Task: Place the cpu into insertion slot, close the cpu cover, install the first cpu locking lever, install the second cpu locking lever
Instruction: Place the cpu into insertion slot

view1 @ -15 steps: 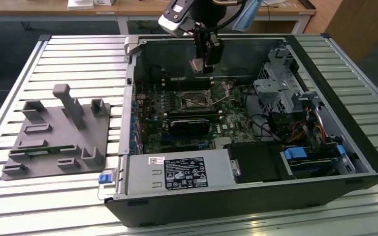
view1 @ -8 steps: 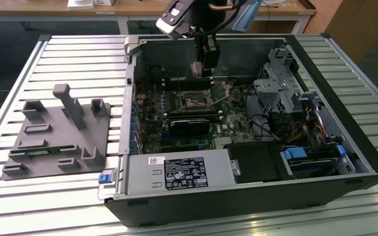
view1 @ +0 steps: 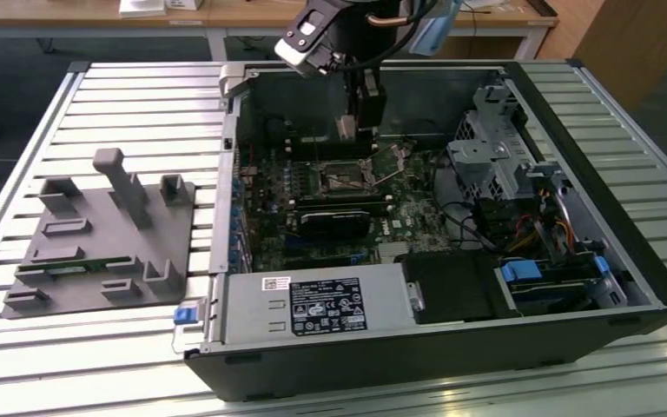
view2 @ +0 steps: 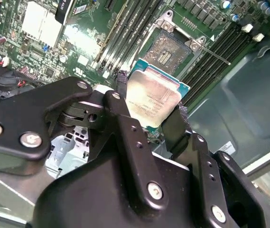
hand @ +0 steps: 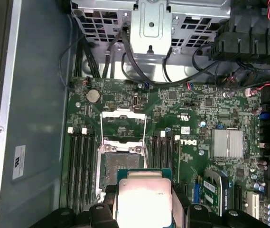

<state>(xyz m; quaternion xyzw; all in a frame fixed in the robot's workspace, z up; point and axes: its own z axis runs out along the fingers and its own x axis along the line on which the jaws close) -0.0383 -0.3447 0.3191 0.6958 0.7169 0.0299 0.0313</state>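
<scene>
Because the cpu (view2: 156,92) is not yet seated, no step is finished: at the exterior view's left sits a grey holder plate (view1: 90,287), to its right the open computer case (view1: 426,356), where the gripper (view2: 149,97) clamps the cpu close above the bare insertion slot (view2: 172,50) (cpu cover (hand: 124,122) raised, levers (view2: 213,53) left to do)

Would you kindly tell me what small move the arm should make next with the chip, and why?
Probably ease the cpu down toward the insertion slot. The tool is shut on the cpu, which hangs above the slot without touching it, and the cpu cover is swung open, leaving the slot bare.
</scene>
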